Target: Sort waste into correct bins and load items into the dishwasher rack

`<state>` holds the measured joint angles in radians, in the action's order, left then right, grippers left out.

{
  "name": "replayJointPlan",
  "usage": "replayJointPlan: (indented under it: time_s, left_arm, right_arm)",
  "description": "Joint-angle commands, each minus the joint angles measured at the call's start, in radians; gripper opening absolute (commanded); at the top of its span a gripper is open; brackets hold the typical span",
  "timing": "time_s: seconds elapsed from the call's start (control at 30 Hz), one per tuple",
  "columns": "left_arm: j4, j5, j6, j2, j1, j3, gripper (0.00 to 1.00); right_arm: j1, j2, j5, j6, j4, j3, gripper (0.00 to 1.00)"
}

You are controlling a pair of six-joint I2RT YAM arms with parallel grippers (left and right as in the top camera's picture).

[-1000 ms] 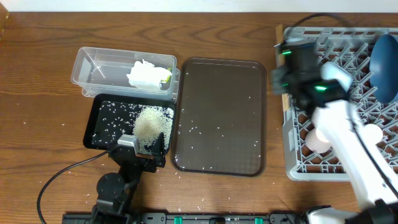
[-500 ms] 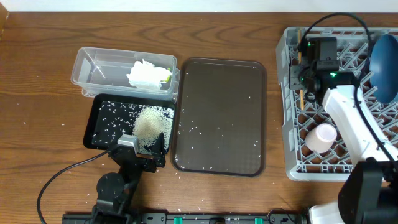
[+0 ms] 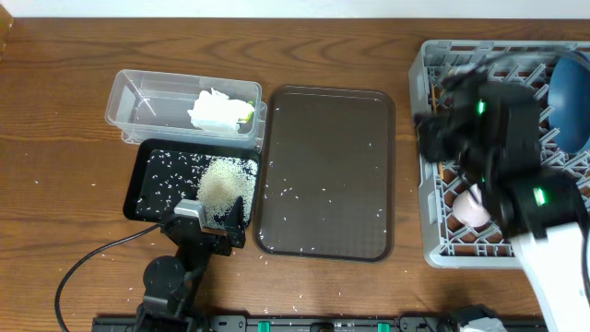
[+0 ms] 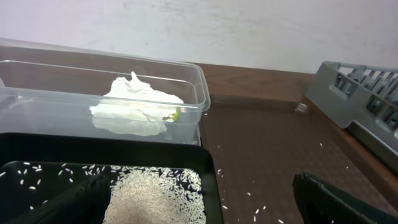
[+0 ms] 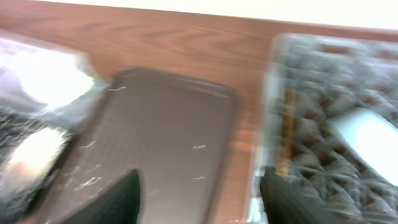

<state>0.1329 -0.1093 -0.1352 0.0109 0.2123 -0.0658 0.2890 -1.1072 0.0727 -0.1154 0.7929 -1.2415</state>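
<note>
Though the right wrist view is smeared, the right hand (image 5: 199,193) shows 2 dark fingers spread apart with nothing between them. Overhead, its arm lies blurred across the left half of the light-grey lattice rack (image 3: 430,217), right of frame. Among the pegs are a dark blue round plate (image 3: 573,88), upper right, and a pink cup (image 3: 466,205), lower left.

Left hand (image 4: 196,198), bottom left of centre: fingers wide, empty, at the near rim of the shallow black tray (image 3: 135,184).

Rice (image 3: 226,181): 1 matte heap plus scattered grains in that tray. Stray grains lie on the smooth brown serving tray (image 3: 323,138) and the wood-grain desk (image 3: 64,65).

Clear tub (image 3: 138,97), upper left, thin glossy walls. It holds crumpled tissue (image 3: 214,111), with a yellow-green wrapper (image 3: 247,112) sliver at the tissue's right edge.

A narrow desk strip separates serving tray and rack. The desk is wider left of the tub.
</note>
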Motion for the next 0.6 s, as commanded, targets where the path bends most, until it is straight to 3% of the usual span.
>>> replayJointPlan:
  time_s: [0.0,0.2,0.57]
  left_arm:
    - [0.011,-0.013,-0.008,-0.007,0.003,0.024,0.96]
    - [0.011,-0.013,-0.008,-0.007,0.003,0.024,0.96]
    - [0.011,-0.013,-0.008,-0.007,0.003,0.024,0.96]
  right_arm:
    - [0.105,0.078,0.086,-0.011,0.034,-0.002,0.99]
    - [0.232,0.181,0.098,-0.011,0.043,-0.002,0.99]
    - [0.246,0.216,0.089,-0.010,0.209,-0.002,0.99]
